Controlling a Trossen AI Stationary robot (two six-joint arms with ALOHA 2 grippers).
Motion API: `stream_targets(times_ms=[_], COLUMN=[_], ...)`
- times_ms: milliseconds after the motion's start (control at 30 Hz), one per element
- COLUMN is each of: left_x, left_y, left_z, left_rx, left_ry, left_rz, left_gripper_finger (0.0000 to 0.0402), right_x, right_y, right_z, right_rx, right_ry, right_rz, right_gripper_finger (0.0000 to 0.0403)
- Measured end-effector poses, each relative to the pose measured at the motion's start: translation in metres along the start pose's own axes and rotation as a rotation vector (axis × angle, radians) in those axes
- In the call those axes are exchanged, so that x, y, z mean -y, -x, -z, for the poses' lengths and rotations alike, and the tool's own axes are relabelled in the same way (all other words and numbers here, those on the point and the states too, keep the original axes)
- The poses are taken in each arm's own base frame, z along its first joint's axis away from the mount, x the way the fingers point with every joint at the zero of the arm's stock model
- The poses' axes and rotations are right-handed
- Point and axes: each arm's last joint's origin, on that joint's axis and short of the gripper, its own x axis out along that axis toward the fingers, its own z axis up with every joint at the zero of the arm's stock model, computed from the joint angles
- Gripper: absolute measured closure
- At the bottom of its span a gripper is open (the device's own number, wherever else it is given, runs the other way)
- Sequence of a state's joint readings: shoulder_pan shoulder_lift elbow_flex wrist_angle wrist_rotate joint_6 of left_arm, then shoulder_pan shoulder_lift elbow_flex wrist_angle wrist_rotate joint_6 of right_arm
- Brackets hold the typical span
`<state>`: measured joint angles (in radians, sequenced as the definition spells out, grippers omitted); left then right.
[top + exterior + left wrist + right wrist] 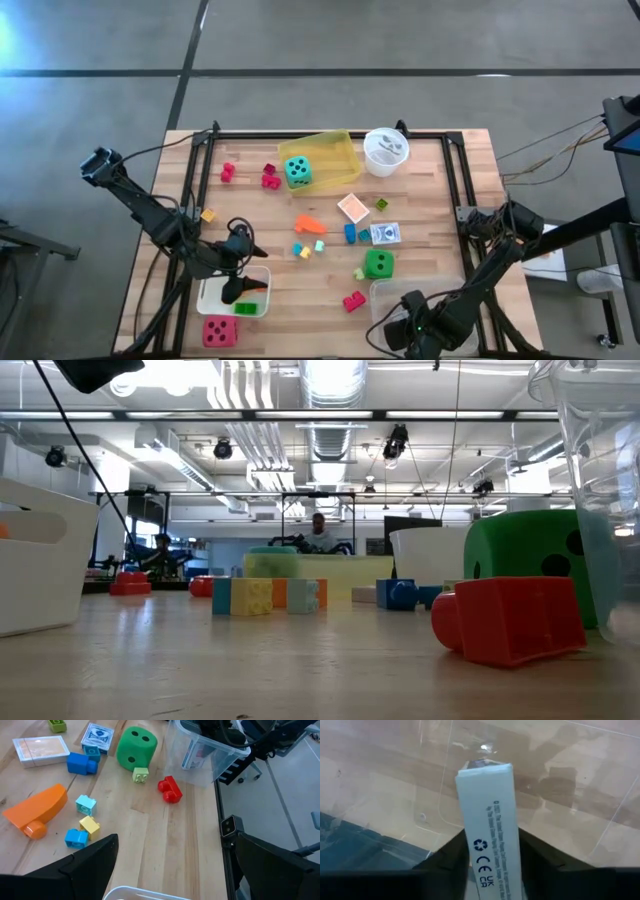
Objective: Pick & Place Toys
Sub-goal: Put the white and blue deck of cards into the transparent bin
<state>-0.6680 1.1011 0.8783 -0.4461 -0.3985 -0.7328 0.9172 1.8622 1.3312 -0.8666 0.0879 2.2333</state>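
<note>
R gripper (490, 870) down in the clear tray (385, 295), fingers either side of a white card box (487, 815), looks mid-drop — next: open fully, lift out; L gripper (240, 290) gapes empty over white tray (210, 297).

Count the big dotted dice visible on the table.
3. Teal die in the yellow tray at the far edge; green die on the wood beside the clear bin; red die at the near edge by the white tray. Others may be hidden.
</note>
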Motion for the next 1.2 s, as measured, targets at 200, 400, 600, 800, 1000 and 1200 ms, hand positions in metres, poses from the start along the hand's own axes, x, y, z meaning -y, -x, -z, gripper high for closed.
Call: stream_targets(times_ms=[200,400,600,800,1000,1200], left_x=[0.0000,0.0000,0.0000,0.0000,0.0000,0.0000], left_y=[0.0000,0.0000,0.0000,0.0000,0.0000,0.0000], left_z=[0.0000,0.0000,0.0000,0.0000,0.0000,0.0000], left_rx=[0.000,0.000,0.000,0.000,0.000,0.000], left_ry=[0.000,0.000,0.000,0.000,0.000,0.000], left_rz=[0.000,0.000,0.000,0.000,0.000,0.000], left_gripper_finger=[0.0016,0.0016,0.0016,0.0016,0.0016,0.0016], right_x=[0.0001,0.0010,0.0012,0.0014,0.0041,0.0049], right_y=[0.0000,0.0000,0.0000,0.0002,0.0004,0.0007], right_z=[-0.0001,-0.0009,-0.0011,-0.0012,-0.0023,-0.0030], right_rx=[0.001,0.012,0.015,0.014,0.017,0.020], right_ry=[0.003,0.013,0.014,0.014,0.015,0.016], right_rz=[0.000,0.008,0.010,0.013,0.047,0.056], right_gripper_finger=[0.0187,0.0161,0.0158,0.0157,0.0157,0.0157])
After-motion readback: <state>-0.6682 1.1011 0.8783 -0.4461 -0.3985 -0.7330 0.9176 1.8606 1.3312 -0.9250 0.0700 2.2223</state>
